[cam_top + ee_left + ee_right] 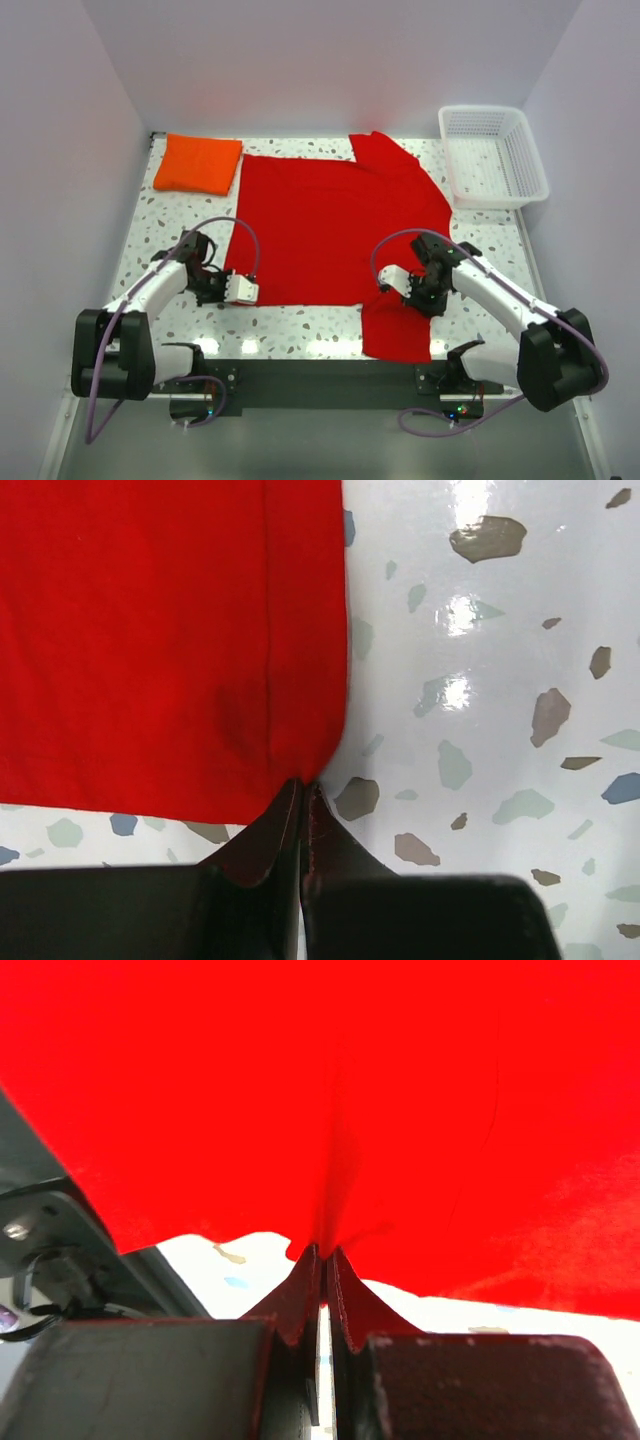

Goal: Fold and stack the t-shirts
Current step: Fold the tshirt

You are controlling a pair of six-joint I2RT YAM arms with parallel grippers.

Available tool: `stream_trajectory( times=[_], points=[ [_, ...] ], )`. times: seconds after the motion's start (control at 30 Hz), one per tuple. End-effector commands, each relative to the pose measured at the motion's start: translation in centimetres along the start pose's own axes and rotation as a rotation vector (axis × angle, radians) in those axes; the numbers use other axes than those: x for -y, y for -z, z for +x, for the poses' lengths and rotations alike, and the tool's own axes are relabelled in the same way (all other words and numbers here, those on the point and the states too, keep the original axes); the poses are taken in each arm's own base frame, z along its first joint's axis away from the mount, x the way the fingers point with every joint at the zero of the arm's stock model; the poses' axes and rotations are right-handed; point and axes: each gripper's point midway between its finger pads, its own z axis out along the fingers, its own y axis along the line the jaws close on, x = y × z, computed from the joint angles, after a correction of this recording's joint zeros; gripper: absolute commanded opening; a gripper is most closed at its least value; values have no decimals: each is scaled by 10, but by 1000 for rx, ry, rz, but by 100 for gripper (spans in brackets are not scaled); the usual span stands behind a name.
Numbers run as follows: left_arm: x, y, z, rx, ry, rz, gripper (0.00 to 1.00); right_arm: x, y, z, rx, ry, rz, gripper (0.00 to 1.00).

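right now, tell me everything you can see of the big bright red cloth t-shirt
The bright red cloth t-shirt is plain, soft and matte, with a stitched hem line along one edge. It lies spread nearly flat, sideways on the speckled white table, one short sleeve pointing to the far side and the other reaching toward the near edge. The left gripper is shut on its near left corner; the right gripper is shut on its near edge by the near sleeve, bunching the cloth there.
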Motion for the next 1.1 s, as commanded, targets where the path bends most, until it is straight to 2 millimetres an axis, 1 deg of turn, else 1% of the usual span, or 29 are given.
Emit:
stream_trajectory(
  times=[0.0, 0.03, 0.1, 0.2, 0.23, 0.27, 0.37, 0.43, 0.47, 0.5, 0.53, 0.57, 0.6, 0.63, 0.7, 0.83, 0.9, 0.93, 0.97, 1.03, 1.07],
  points=[
    [33, 0, 7, -31, 29, 98, 0, -12, 17, -5, 45, 24, -19, 0],
    [35, 3, 6, -27, 32, 106, 0, -16, 22, -4, 55, 27, -17, 0],
    [30, 11, 1, -18, 26, 83, 0, -18, 29, -7, 75, 31, -12, 0],
    [25, 25, -4, -7, 36, 72, 0, -19, 37, -5, 74, 36, 5, 0],
    [27, 28, -6, -4, 43, 85, 0, -19, 38, -5, 76, 42, 9, 0],
    [21, 33, -9, 7, 42, 72, 0, -18, 40, -5, 79, 46, 14, 0],
    [14, 40, -13, 17, 47, 61, 0, -14, 44, -8, 81, 61, 25, 0],
    [9, 42, -14, 22, 59, 55, 0, -9, 50, -12, 87, 76, 29, 0],
    [2, 44, -16, 31, 59, 51, 0, -7, 51, -13, 84, 77, 24, 0],
    [0, 44, -18, 39, 62, 53, 0, -1, 56, -18, 93, 93, 35, 0],
    [-8, 48, -21, 49, 62, 39, 0, 4, 59, -18, 97, 88, 39, 0],
    [-11, 49, -17, 53, 88, 35, 0, 7, 62, -20, 101, 91, 39, 0],
    [-14, 50, -17, 57, 94, 32, 0, 14, 65, -24, 99, 106, 36, 0],
    [-20, 52, -18, 60, 92, 20, 0, 17, 67, -22, 93, 99, 27, 0],
    [-26, 52, -17, 68, 100, 19, 0, 25, 71, -25, 90, 118, 19, 0],
    [-42, 57, -21, 88, 114, 0, 0, 36, 69, -24, 65, 129, -24, 0],
    [-48, 57, -21, 97, 121, -5, 0, 44, 74, -28, 67, 147, -20, 0],
    [-55, 59, -23, 104, 122, -19, 0, 48, 73, -28, 61, 146, -30, 0],
    [-57, 59, -24, 111, 127, -13, 0, 51, 74, -29, 59, 147, -37, 0],
    [-67, 63, -28, 127, 134, -26, 0, 59, 82, -33, 65, 158, -33, 0],
    [-69, 61, -27, 131, 142, -17, 0, 62, 80, -34, 58, 158, -50, 0]
  ],
)
